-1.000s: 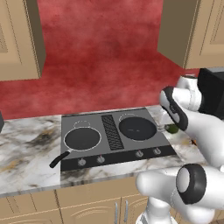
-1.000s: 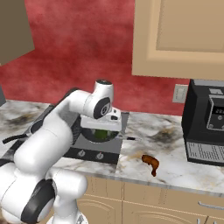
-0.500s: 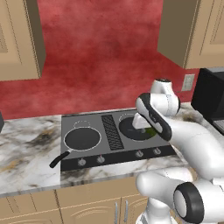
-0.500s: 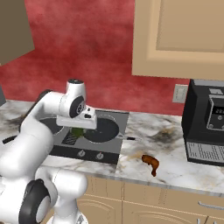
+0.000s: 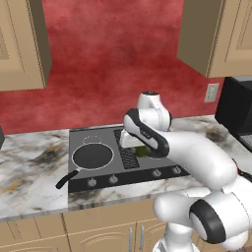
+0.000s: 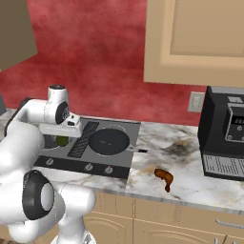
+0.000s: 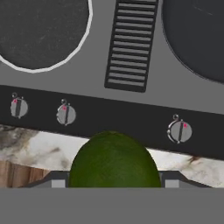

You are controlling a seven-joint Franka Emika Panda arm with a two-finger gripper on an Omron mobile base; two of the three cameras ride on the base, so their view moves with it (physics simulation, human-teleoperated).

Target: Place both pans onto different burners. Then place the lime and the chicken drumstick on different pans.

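1. Nearest, a reddish-brown chicken drumstick (image 6: 164, 176) lies on the marble counter (image 6: 190, 181), right of the cooktop (image 6: 90, 159) and well apart from both pans.
2. Just behind the cooktop's knob strip, the gripper (image 6: 61, 139) hangs above the surface, its jaws clamped on the green lime (image 7: 114, 162).
3. Further back, the left pan (image 5: 92, 156) and the right pan (image 6: 109, 141) sit on separate burners, with the vent grille (image 7: 128, 46) between them.
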